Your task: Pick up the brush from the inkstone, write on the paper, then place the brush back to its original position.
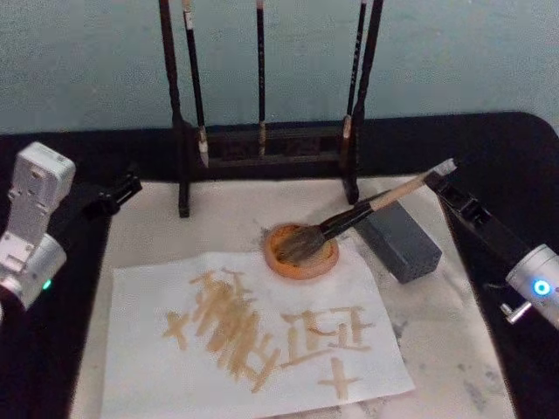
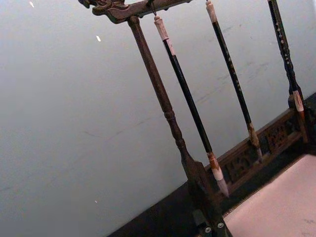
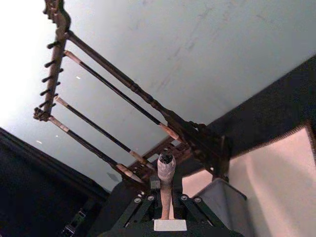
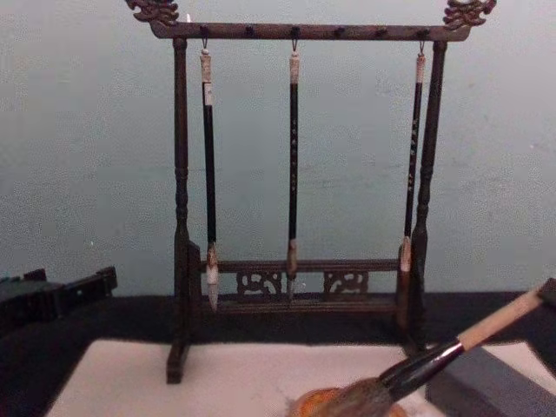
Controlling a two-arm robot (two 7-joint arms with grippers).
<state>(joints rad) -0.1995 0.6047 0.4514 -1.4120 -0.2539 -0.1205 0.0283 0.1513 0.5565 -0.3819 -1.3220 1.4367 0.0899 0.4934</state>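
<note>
**Brush head in the inkstone, right hand at the handle's end**

The left hand (image 1: pixel 122 190) sits at the left edge of the tabletop (image 1: pixel 489 175), beside the pale mat (image 1: pixel 454 305) and clear of everything on it; its fingers are spread. On the mat lies the paper (image 1: pixel 140 349), covered in tan strokes. Behind it stands the rack (image 4: pixel 180 226) with three thin brushes (image 4: pixel 293 165) hanging from its top bar. The inkstone (image 1: pixel 301 253) sits at the paper's far edge, right of centre. The brush (image 1: pixel 349 216) lies tilted, its bristles resting in the inkstone, its handle rising to the right over the grey block (image 1: pixel 400 240) that stands just right of the inkstone. The right hand (image 1: pixel 447 175) is at the handle's upper end; in the right wrist view the handle runs between its two fingers (image 3: pixel 190 207), which pinch it
</note>
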